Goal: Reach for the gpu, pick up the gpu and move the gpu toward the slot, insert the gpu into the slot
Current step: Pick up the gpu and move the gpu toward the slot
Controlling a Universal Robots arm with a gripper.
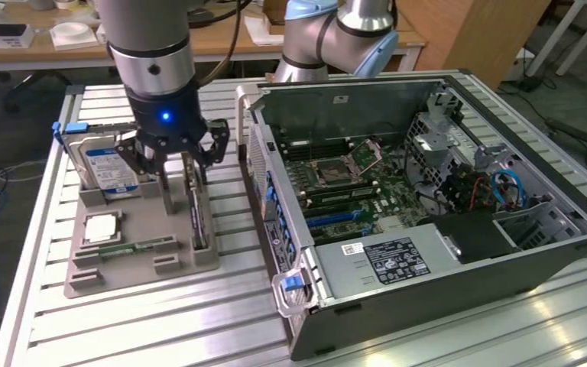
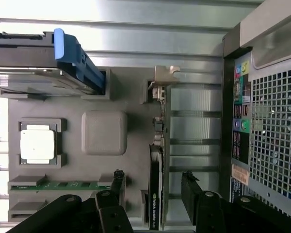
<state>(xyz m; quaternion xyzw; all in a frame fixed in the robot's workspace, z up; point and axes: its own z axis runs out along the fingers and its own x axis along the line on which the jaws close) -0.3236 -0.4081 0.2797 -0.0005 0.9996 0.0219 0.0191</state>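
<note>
Exterior view, gripper [image 1: 183,170]: hangs from the arm [image 1: 150,38] low over the tray, spread wide, nothing in hold; straddles the top edge of the gpu. Judged to be the reach step, grasp not yet made.
Exterior view, gpu [image 1: 199,218]: stands edge-on in a tray groove on the side nearest the case, thin edge upward, likely for a pinch from above; outside the case, not yet lifted.
Exterior view, tray [image 1: 141,271]: grey, moulded with pockets for keeping each part separate, upright or flat; sits just beside the case, at the exterior view's left of it.
Exterior view, drive [image 1: 110,167]: upright in its pocket, blue-labelled, beside the gripper; no part in this task.
Exterior view, case [image 1: 426,260]: lies on its side, panel off, board [image 1: 350,183] facing up, presumably for putting a card in from above.
Exterior view, table [image 1: 171,329]: ribbed aluminium slats, glossy with glare; carries tray and case.
Exterior view, room: wooden desks [image 1: 28,55] behind, second arm [image 1: 319,34] past the case.
Wrist view, gripper [image 2: 153,180]: two dark fingers [image 2: 117,180] parted, one on each side of the gpu, clear gap both sides; empty.
Wrist view, gpu [image 2: 156,194]: seen edge-on, pale bracket [image 2: 164,77] at the end away from the fingers, seated in the tray [image 2: 131,97].
Wrist view, other parts: cpu [image 2: 37,144] flat in its pocket, memory stick [image 2: 58,185] in a groove, drive [image 2: 72,56] with blue handle; all apart from the fingers.
Wrist view, case [image 2: 262,126]: rear ports and vent grille, just beside the tray.
</note>
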